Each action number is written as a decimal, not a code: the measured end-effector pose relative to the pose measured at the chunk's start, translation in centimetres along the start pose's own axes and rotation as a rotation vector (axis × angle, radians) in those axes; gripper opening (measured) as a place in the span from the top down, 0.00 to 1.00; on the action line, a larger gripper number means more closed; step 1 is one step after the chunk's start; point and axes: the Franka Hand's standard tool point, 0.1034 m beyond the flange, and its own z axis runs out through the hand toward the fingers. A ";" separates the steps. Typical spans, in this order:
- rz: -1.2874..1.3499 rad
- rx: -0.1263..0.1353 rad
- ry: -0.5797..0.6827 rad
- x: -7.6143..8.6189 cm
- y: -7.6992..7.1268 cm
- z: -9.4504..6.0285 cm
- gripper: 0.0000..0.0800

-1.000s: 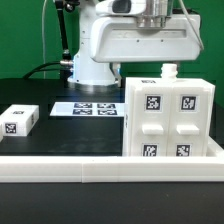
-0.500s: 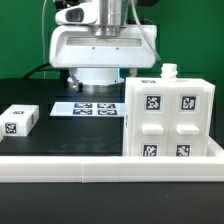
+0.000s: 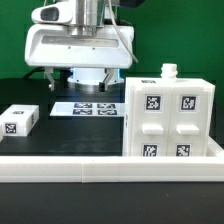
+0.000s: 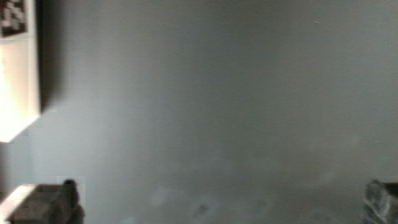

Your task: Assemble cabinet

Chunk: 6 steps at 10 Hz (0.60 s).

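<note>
Assembly looked only partly done. The cabinet body (image 3: pixel 168 118) stood upright on the black table (image 3: pixel 60 140) at the exterior view's right, just behind the white front rail (image 3: pixel 100 165). Its tagged face was turned to the camera and a small white peg (image 3: pixel 169 71) rose from its top. One small white panel (image 3: pixel 20 120) bearing a tag lay loose at the exterior view's left, well apart from the body, so at least that piece seemed left to fit. Whether other parts were already seated in the body could not be told from this side. The marker board (image 3: pixel 88 108) lay flat farther back, between the two.

The gripper (image 4: pixel 214 200) hung from the arm (image 3: pixel 75 45) above the far part of the table, near the marker board. Its jaws stood wide apart and held nothing. The wrist view showed only bare dark table between the two fingertips (image 4: pixel 45 205). A white edge (image 4: pixel 18 90) of some tagged piece lay off to one side, and which piece it was could not be told. The gripper touched nothing.
</note>
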 end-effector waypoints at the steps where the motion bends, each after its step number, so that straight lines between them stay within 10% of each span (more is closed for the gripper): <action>1: -0.007 -0.003 -0.002 -0.3 0.9 0.1 0.00; 4: -0.074 -0.028 0.001 -3.3 7.0 1.1 0.00; 6: -0.070 -0.034 -0.003 -3.8 8.6 1.3 0.00</action>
